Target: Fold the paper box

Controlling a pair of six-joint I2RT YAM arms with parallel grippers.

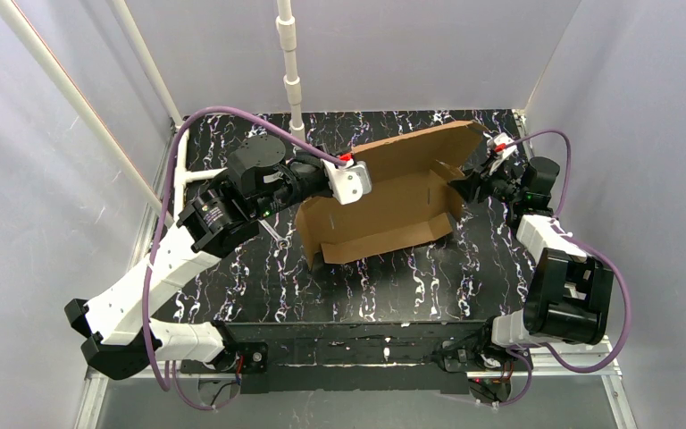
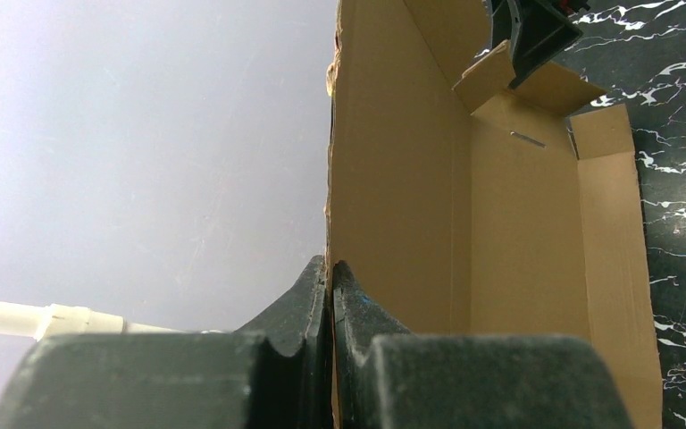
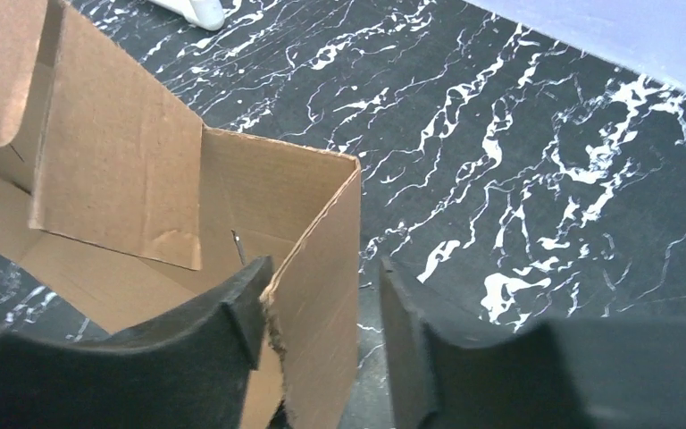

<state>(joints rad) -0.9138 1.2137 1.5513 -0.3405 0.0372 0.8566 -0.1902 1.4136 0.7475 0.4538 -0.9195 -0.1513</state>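
The paper box point(image 1: 384, 206) is a brown cardboard sheet partly folded, its base held up off the black marbled table and its big lid panel standing up at the back. My left gripper point(image 1: 357, 176) is shut on the left edge of that upright panel; in the left wrist view the cardboard point(image 2: 518, 232) runs straight between the closed jaws of that gripper point(image 2: 330, 268). My right gripper point(image 1: 466, 183) is open at the box's right end. In the right wrist view it point(image 3: 323, 268) straddles the box's short side wall point(image 3: 322, 250), one finger inside and one outside.
A white pipe post point(image 1: 290, 71) stands at the table's far edge behind the box. A white bracket point(image 1: 186, 165) lies at the far left. Grey enclosure walls close in on both sides. Bare marbled table point(image 1: 366, 286) stretches in front of the box.
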